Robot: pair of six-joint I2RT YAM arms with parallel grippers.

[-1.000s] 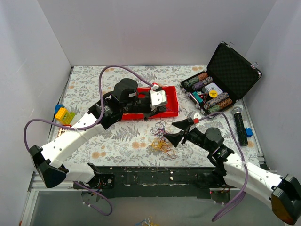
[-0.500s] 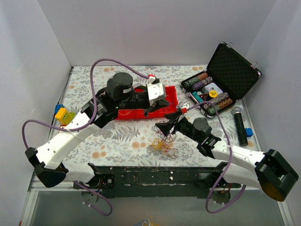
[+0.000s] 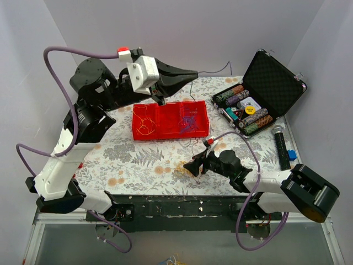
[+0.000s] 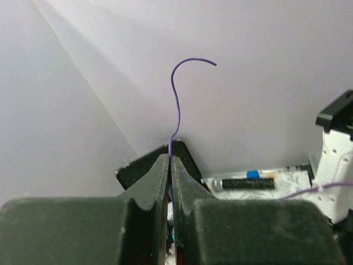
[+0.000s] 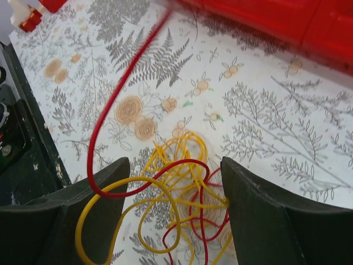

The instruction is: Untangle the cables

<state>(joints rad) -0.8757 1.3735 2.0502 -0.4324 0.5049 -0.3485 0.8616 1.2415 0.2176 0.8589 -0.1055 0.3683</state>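
- Lift on your left: the left gripper (image 4: 169, 157), pinching one purple wire (image 4: 174, 99), is now riding high above the red tray (image 3: 165, 136) rather than down at it, so that strand is probably pulling free.
- The right gripper (image 5: 174, 163), jaws spread, is now straddling the yellow-and-red tangle (image 5: 190, 193) on the table.
- You are counting one held wire, one remaining tangle and two tray compartments holding wire.

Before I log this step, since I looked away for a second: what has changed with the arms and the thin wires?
The left gripper rose from the red plastic tray, up and back, shut on a thin purple wire. The right gripper, open, swung left and nearer, over the tangle of yellow and red wires. The tray and the open black chip case stayed put.
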